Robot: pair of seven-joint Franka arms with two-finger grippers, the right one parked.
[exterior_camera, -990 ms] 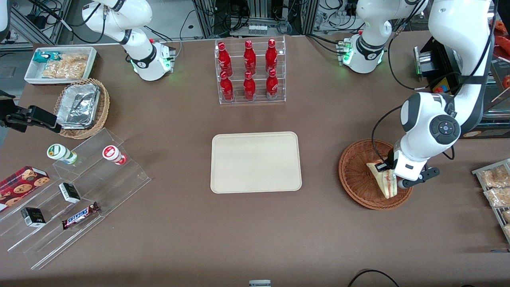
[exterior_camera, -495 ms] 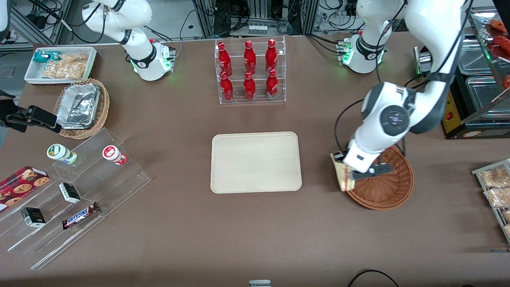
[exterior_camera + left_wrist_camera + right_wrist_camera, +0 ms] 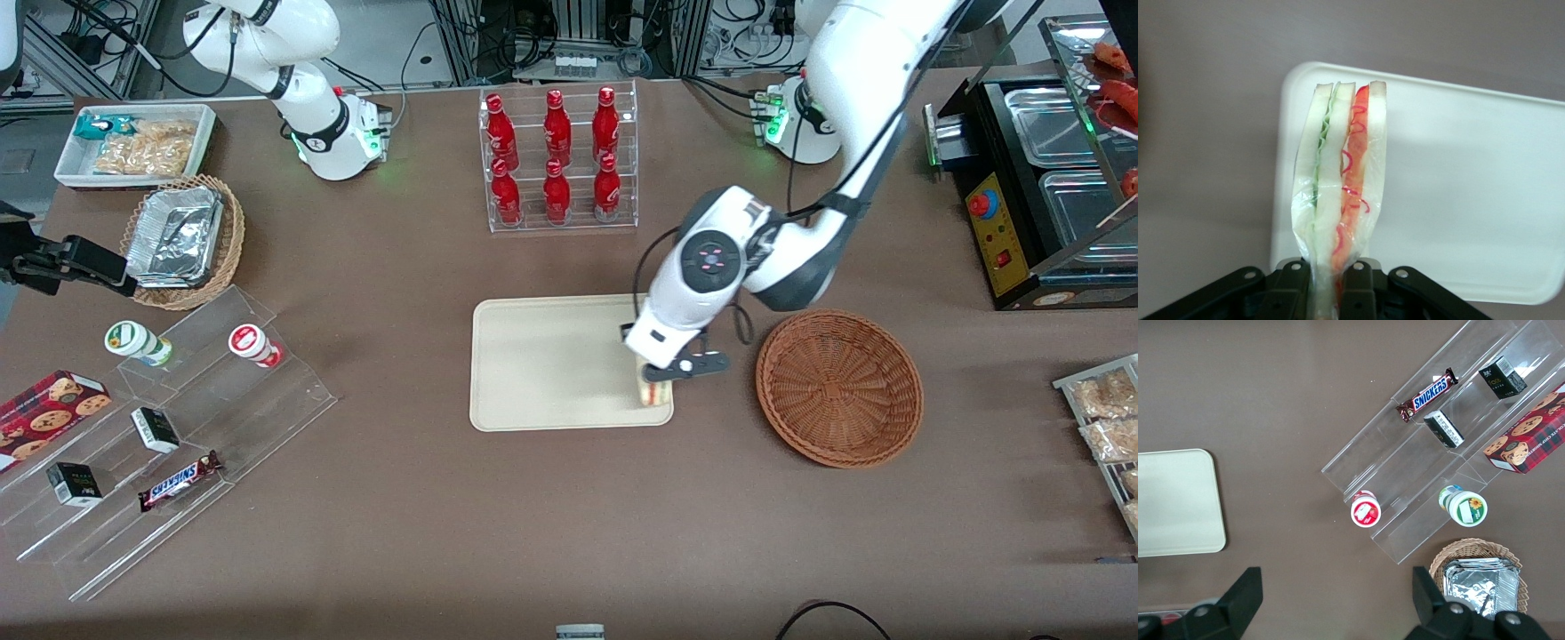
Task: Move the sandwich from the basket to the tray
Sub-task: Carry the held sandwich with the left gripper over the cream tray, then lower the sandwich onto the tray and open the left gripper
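Observation:
My left gripper hangs over the corner of the cream tray nearest the front camera and the basket, and it is shut on the sandwich. In the left wrist view the wrapped sandwich stands pinched between the black fingers, its green and red filling edge showing, with the tray under it. The reddish-brown wicker basket sits beside the tray, toward the working arm's end, with nothing in it.
A clear rack of red bottles stands farther from the front camera than the tray. Toward the parked arm's end are a clear stepped shelf with snacks, a tan basket of foil containers and a white bin. Bagged snacks lie at the working arm's end.
My left gripper has carried the sandwich out of the basket and sideways to the tray's near corner. The basket is left with nothing in it.

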